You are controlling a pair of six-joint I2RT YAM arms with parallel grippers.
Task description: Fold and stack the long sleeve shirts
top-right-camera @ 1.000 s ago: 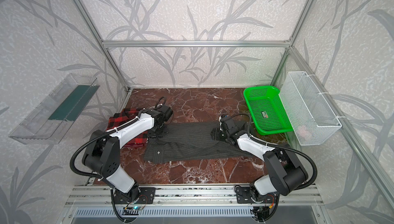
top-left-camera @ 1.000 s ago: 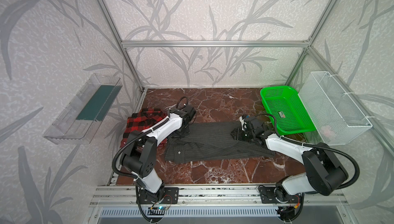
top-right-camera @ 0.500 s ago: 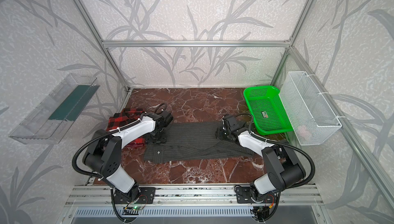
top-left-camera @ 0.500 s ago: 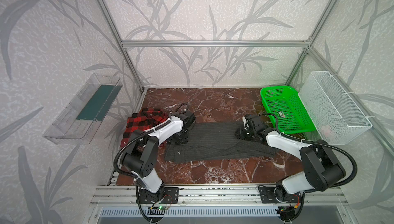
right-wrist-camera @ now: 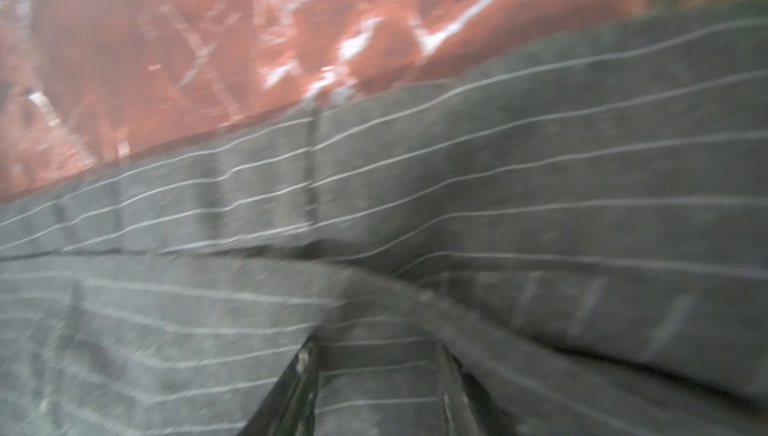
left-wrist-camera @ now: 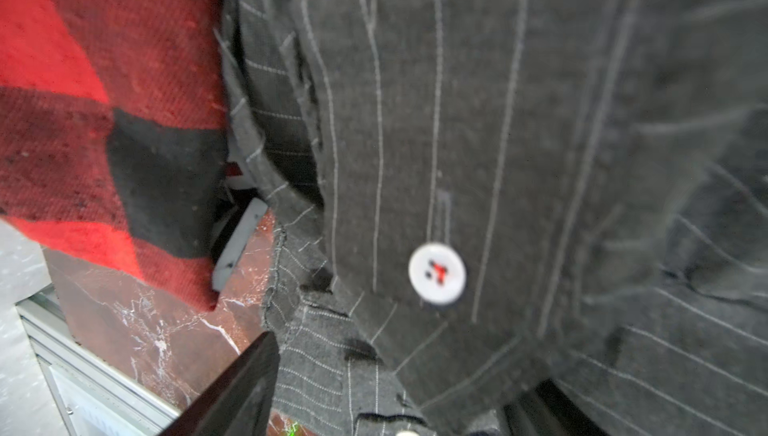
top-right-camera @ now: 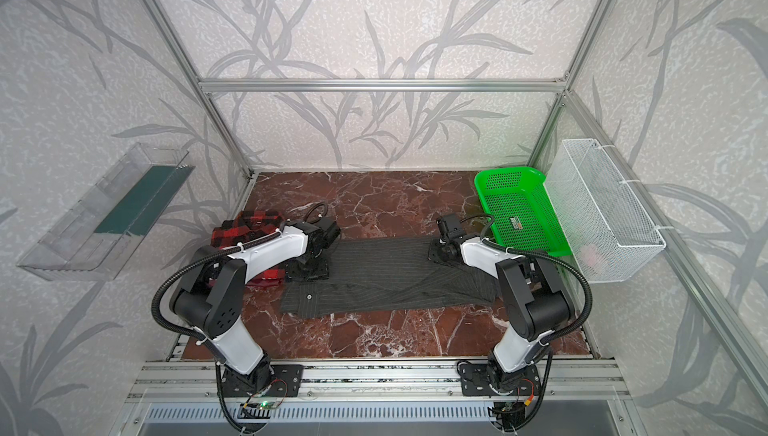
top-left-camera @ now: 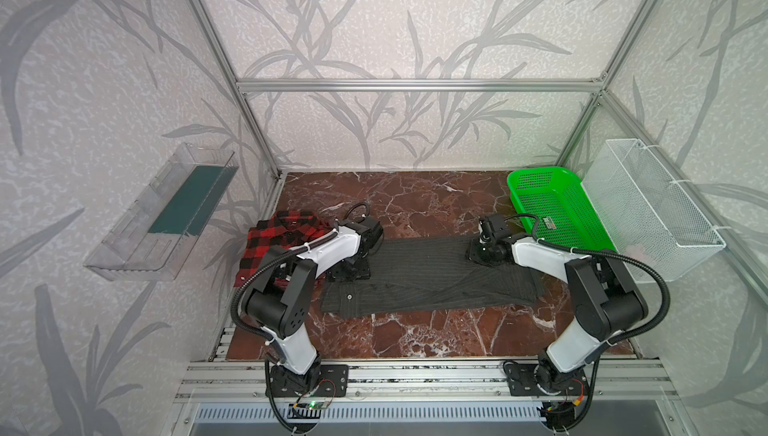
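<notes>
Left wrist view: my open left jaws are clear of the red-check cloth shirt (left-wrist-camera: 104,81) lying against the grey striped shirt (left-wrist-camera: 540,122); right jaws, can't tell.

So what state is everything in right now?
striped shirt: spread along the table, partly folded
plaid shirt: neatly folded beside the striped shirt
left gripper: open, over the striped shirt
right gripper: down on the striped shirt, grip unclear
green basket: holds one small tag
wire basket: hanging, something pale inside
</notes>
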